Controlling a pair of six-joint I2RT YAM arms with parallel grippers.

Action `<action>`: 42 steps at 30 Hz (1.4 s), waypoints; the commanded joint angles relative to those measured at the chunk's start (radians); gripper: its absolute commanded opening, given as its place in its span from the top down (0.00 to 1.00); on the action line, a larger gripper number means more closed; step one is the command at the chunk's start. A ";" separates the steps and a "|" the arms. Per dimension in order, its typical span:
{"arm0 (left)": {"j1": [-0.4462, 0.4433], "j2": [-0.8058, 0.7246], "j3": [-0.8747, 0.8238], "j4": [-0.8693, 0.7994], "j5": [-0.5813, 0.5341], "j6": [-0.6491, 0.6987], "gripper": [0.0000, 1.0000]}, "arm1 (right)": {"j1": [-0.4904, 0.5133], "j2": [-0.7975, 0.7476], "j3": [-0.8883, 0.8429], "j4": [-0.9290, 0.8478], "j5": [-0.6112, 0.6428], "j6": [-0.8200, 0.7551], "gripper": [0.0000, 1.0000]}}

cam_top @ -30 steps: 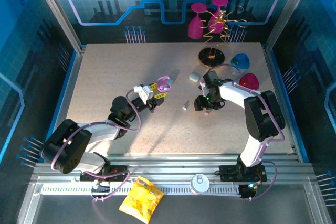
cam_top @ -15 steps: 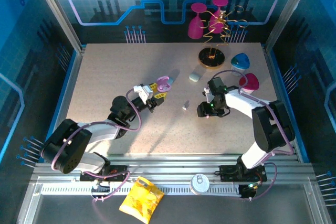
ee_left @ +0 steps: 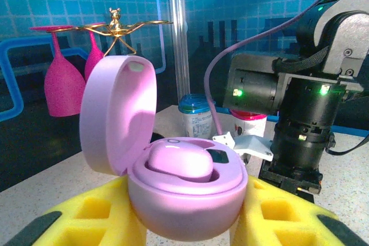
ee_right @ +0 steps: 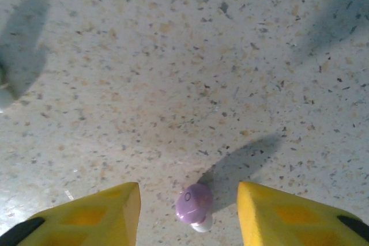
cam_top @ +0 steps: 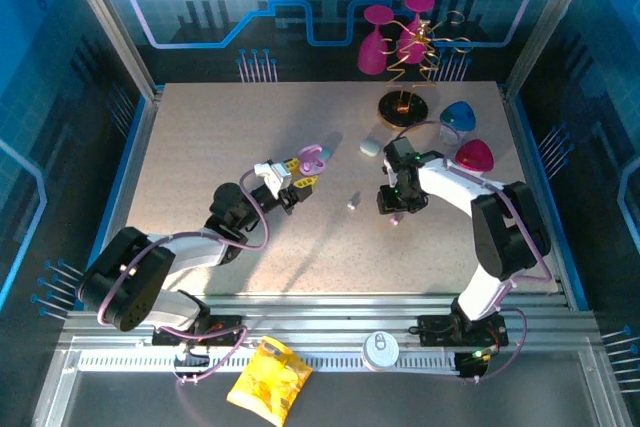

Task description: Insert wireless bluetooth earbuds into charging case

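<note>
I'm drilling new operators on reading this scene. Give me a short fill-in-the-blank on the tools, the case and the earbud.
1. The left tool is shut on the purple charging case, whose lid stands ____.
2. The purple earbud lies on the ____, not in the case.
3. The right tool hangs over that earbud with its jaws ____, a gap on either side.
Missing words: open; table; open.

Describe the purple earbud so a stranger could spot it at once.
On the speckled table, find the right gripper, pointing down right of centre. The earbud lies on the table between its open yellow fingers, touching neither. It is purple with a pale tip; the bud to its left is whitish-grey.
</note>
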 commanded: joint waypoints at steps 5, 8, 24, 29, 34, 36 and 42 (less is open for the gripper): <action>0.007 -0.014 -0.005 0.021 0.017 0.008 0.67 | 0.046 0.081 0.041 -0.084 0.057 0.050 0.63; 0.008 -0.007 -0.001 0.025 0.020 0.005 0.67 | 0.050 0.103 0.045 -0.084 0.055 0.046 0.68; 0.007 -0.015 0.008 0.014 0.028 -0.001 0.67 | 0.049 0.012 0.017 -0.054 0.010 0.021 0.81; 0.007 -0.006 0.016 0.016 0.049 -0.013 0.67 | 0.039 -0.107 0.012 -0.023 -0.128 0.004 0.81; 0.007 -0.007 0.023 0.013 0.067 -0.018 0.67 | -0.001 -0.232 0.007 0.064 -0.421 0.023 0.81; 0.007 -0.016 0.022 0.006 0.068 -0.017 0.67 | -0.012 -0.275 0.013 0.105 -0.530 0.048 0.81; 0.007 -0.038 0.024 -0.019 0.073 -0.015 0.67 | -0.027 -0.382 0.000 0.305 -0.803 0.192 0.81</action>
